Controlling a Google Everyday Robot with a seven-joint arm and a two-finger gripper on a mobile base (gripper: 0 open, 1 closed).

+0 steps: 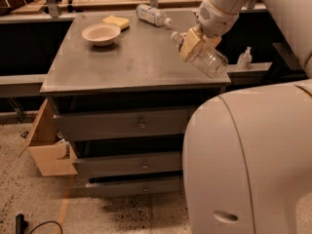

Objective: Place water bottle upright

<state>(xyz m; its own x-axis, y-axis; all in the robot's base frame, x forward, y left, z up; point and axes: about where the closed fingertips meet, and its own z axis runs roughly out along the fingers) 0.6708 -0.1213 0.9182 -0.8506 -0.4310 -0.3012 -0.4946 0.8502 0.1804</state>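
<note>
**Pincer (191,43) clamping a tilted water bottle (210,61) over the desk (131,57)**

Pincer is pinching the water bottle around its upper body, with its yellowish fingers (187,45) pressing in on the clear plastic. The bottle is hanging tilted over the desk's right-hand part, its cap pointing up and left and its base slanting down toward the right front corner. Whether the base is touching the top, I cannot tell. Farther back, a stouter bottle (151,14) is lying on its side. A pale bowl (90,32) and a yellow sponge (116,21) are sitting toward the back left.
</note>
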